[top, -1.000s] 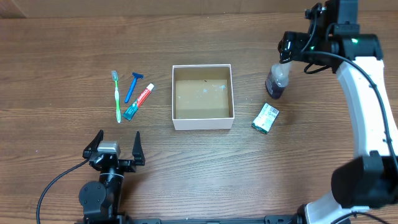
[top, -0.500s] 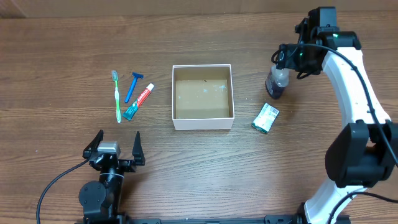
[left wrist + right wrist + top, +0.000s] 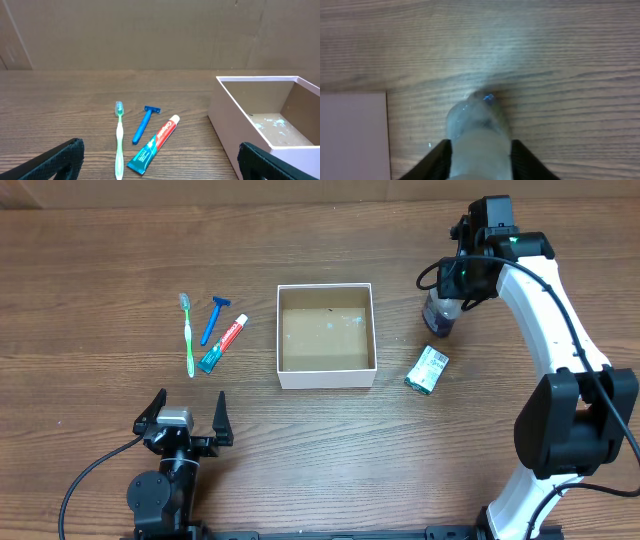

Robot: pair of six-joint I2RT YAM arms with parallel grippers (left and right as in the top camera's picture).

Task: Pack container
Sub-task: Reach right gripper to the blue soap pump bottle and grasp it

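While bottle (image 3: 475, 117) was pinched between right gripper (image 3: 481, 150) fingers at upper right of overhead frame, container (image 3: 326, 377) was seen at centre; left gripper (image 3: 190, 400) fingers were seen spread, lower left

Container (image 3: 326, 378) mid-table, bottle (image 3: 437, 323) to its right.
Right gripper (image 3: 445, 295) over the bottle; toothbrush (image 3: 189, 338), razor (image 3: 211, 320), toothpaste (image 3: 222, 344) lie left.

Green toothbrush (image 3: 189, 335), blue razor (image 3: 211, 319), toothpaste tube (image 3: 223, 344), purple bottle (image 3: 437, 323), green packet (image 3: 427, 369), wooden table (image 3: 100, 260)
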